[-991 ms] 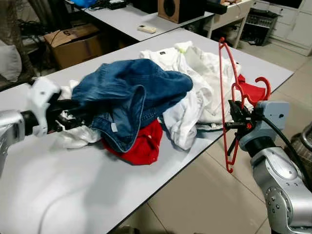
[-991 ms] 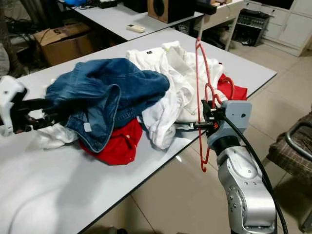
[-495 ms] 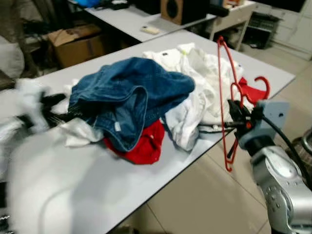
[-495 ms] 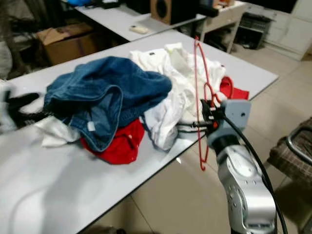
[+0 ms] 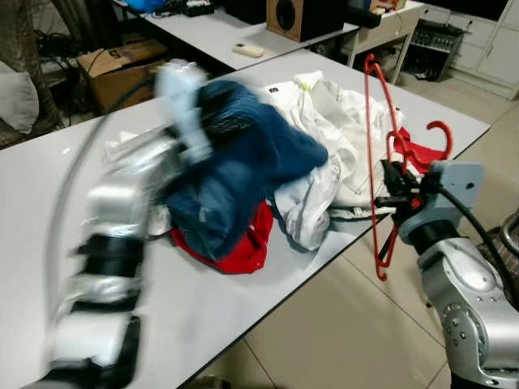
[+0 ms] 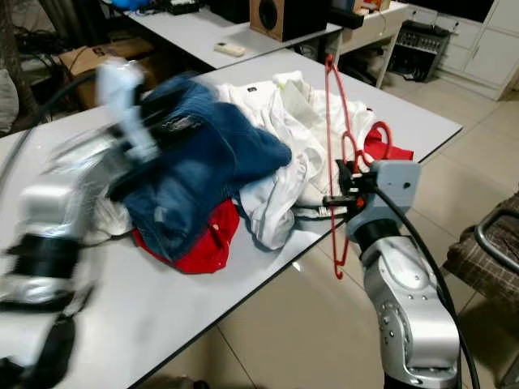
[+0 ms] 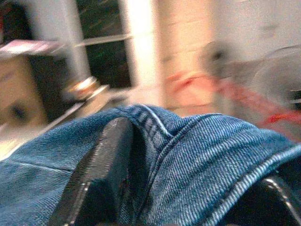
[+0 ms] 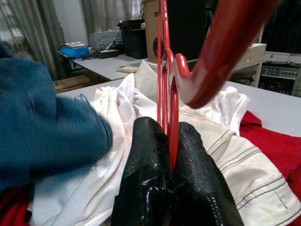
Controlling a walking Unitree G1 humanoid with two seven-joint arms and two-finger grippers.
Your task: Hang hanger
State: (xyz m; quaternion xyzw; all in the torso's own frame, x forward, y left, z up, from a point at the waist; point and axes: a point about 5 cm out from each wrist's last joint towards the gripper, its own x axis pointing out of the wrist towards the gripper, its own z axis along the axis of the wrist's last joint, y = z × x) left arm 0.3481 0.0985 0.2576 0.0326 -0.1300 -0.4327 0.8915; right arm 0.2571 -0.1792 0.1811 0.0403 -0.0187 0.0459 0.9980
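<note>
Left arm (image 5: pixel 113 243) blurred, raised over the desk's (image 5: pixel 49 178) left part, reaching up into the clothes pile. Left claw (image 7: pixel 188 197) spread wide in the jeans (image 5: pixel 243 162): in the left wrist view, denim bunched between one black finger (image 7: pixel 96 179) on one side and the other at the picture's far edge. Jeans lifted at the pile's top, draped down over a red garment (image 5: pixel 239 243) near the desk's front edge. White clothes (image 5: pixel 324 154) heaped just beside the jeans toward the right, spreading to the desk's right edge, one fold hanging over the front edge. More red cloth (image 5: pixel 422 154) at the right edge, behind the hanger.

Right claw (image 5: pixel 388 190) just off the desk's right front edge, clamped on the red hanger (image 5: pixel 375 146). Hanger held upright, edge-on, its long frame rising above the claw and dropping below the desk edge, its hook (image 5: pixel 434 134) curling out to the right above the wrist. In the right wrist view, both black fingertips (image 8: pixel 146 160) pressed together on the thin red wires (image 8: pixel 164 80), the thick red hook (image 8: pixel 221 52) arching above. Hanger in the air, apart from the desk, beside the white clothes.

Behind, a second desk (image 5: pixel 219 32) with a small remote (image 5: pixel 245 49) and a speaker (image 5: pixel 296 16); a cardboard box (image 5: pixel 122 69) on the floor between the desks at left.
</note>
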